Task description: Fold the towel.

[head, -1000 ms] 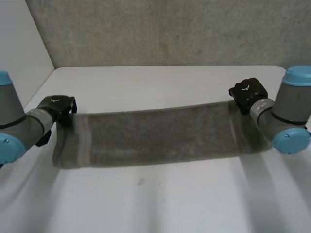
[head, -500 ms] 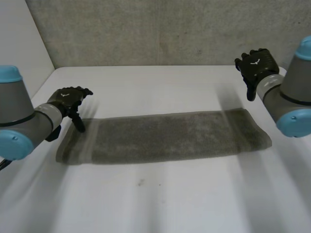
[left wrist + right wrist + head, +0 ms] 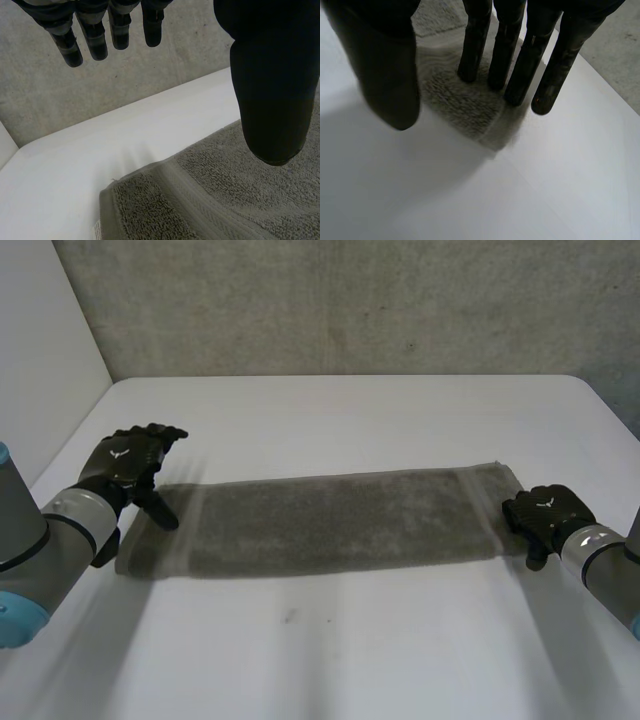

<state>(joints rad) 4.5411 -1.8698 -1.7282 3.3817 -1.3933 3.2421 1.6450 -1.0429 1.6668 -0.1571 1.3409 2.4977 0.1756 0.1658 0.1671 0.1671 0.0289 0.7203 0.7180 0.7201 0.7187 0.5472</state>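
While the towel [image 3: 340,520] is down flat on the table [image 3: 350,410] as one long narrow strip running left to right, I'd call the task roughly half done. That strip shape reads to me as one lengthwise fold already made. In the left wrist view the towel's corner has a thick edge that could be two layers, but I can't confirm that. What's left, as I judge it, is the end-to-end fold: one short end carried over onto the other, maybe twice.

No grasp on either side yet.

Left hand [image 3: 125,462]: it hangs over the far corner of the towel's left end, clear of the cloth. Its wrist view shows the fingers [image 3: 95,35] straight and spread, with the thumb [image 3: 272,90] well apart from them and nothing between. The corner lies below the fingertips, with the hem band under the thumb. Released, holding nothing.

Right hand [image 3: 545,512]: it's low at the towel's right end, on the near half of the short edge. In its wrist view the fingers [image 3: 520,65] are straight, with their tips on or just above the corner. I can't tell whether they touch. The thumb is off to the side over bare table and isn't closed on the cloth, so this hand is released too.

From here the right hand looks closer to a pinch than the left. The right corner sits right at its fingertips, so the thumb would need to get in under the edge. The left hand would need to come down first.
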